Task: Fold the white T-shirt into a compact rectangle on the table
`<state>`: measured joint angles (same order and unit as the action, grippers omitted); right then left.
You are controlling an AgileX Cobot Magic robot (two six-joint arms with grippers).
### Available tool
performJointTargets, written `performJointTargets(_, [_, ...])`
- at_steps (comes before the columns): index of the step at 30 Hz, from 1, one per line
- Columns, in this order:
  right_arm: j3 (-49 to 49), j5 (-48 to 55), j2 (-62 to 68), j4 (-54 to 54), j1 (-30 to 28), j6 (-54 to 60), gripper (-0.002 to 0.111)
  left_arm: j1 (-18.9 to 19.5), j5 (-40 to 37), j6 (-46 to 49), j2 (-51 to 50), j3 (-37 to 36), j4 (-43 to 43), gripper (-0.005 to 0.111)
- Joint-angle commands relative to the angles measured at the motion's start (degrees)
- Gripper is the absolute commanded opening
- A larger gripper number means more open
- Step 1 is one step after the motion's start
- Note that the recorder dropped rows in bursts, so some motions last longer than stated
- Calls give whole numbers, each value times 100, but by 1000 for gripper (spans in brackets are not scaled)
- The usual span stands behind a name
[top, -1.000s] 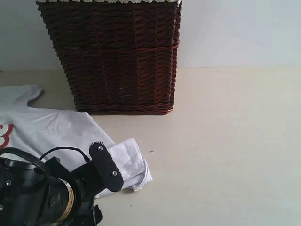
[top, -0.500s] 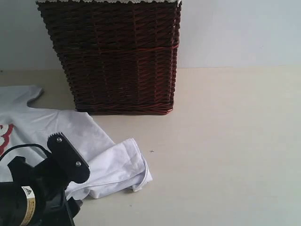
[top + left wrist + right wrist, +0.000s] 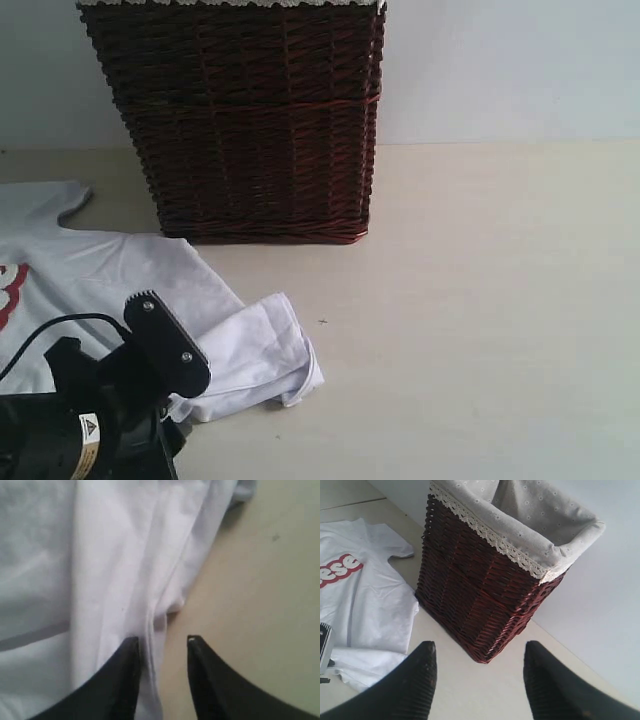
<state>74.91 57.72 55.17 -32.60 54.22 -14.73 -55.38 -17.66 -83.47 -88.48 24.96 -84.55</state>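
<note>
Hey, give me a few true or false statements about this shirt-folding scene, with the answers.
1. The white T-shirt lies on the table next to a dark wicker basket. True.
2. The basket is bare inside. False: a pale cloth liner with lace trim covers its inside and rim.
3. The left gripper is low at the shirt's edge, a fabric fold between its parted fingers. True.
4. The right gripper clamps a sleeve. False: it is open and empty, off the shirt.
5. The shirt is a compact rectangle. False: it lies mostly spread out, one part bunched.
6. The shirt bears red-outlined lettering. True.
</note>
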Motion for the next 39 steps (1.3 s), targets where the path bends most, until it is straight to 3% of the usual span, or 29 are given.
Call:
performJointTargets(1, [-22, -48, -35, -10, -23, 11, 51, 15, -524, -271, -23, -14, -186, 39])
performJointTargets(4, [-22, -48, -35, -10, -23, 11, 51, 15, -1134, -595, -138, -14, -297, 36])
performJointTargets(11, [-22, -48, -35, -10, -23, 11, 51, 15, -726, -878, -506, -14, -783, 23])
performJointTargets(16, [-22, -48, -35, -10, -23, 11, 51, 4, -584, -854, -480, 50, -795, 0])
performJointTargets(24, [-22, -59, -35, -34, -23, 11, 51, 4, -443, -841, 504, 234, -804, 0])
performJointTargets(34, [-22, -59, -35, -49, -23, 11, 51, 4, 1004, -535, 2743, 234, -781, 0])
performJointTargets(39, [-22, -59, -35, -49, -23, 11, 51, 4, 2437, -533, 3464, 223, -966, 0])
